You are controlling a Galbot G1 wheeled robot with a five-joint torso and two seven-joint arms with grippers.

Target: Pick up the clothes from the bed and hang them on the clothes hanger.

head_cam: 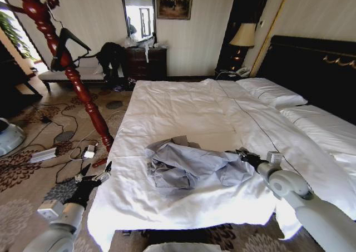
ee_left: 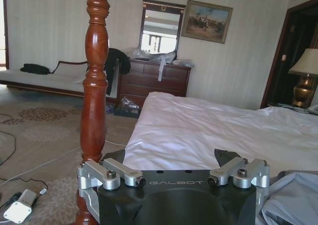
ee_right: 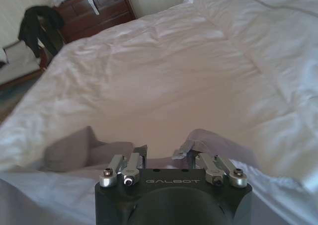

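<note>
Two grippers in play, and the right gripper [head_cam: 240, 153] is the busy one: its jaws stand apart just over the edge of the clothes [head_cam: 189, 164], and the right wrist view shows the fingertips [ee_right: 140, 151] spread with grey-blue fabric [ee_right: 74, 150] bunched on either side of them, nothing pinched between. That shirt lies crumpled in a heap on the near part of the bed [head_cam: 183, 107], on the white sheet, close to the foot edge. Over on the other side, the left gripper [head_cam: 93, 173] hangs low beside the bed's corner, above the patterned carpet [head_cam: 33, 174], jaws wide apart and holding nothing; in its wrist view the fingers [ee_left: 226, 158] frame the mattress edge. Just ahead of it rises the dark-red coat stand [head_cam: 78, 77], leaning across the head view, and up on it hangs the clothes hanger [head_cam: 69, 40], black and slim, well apart from the shirt. Cables and a white power adapter [head_cam: 89, 152] are strewn on the floor by the stand's foot. Behind, a dark wooden dresser [head_cam: 146, 63] sits against the wall.
</note>
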